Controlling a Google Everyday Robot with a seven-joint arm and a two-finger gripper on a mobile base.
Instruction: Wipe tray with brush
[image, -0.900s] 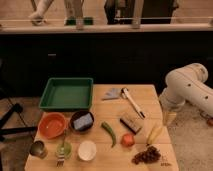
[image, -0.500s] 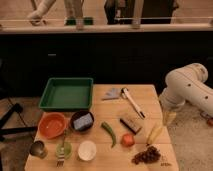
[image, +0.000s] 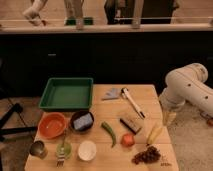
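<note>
Guessing the dish brush (image: 133, 103) is light and stiff, so grab mid-handle; the gripper (image: 168, 118) hangs open and empty to its right.

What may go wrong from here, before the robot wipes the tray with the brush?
1. The claw hangs open by the right edge of the table, beside the yellow banana; moving toward the dish brush may knock it off.
2. The block brush lies close to the dish brush's dark tip, so the claw might take the wrong one.
3. The grey cloth lies between brush and green tray; carrying could drag it.
</note>
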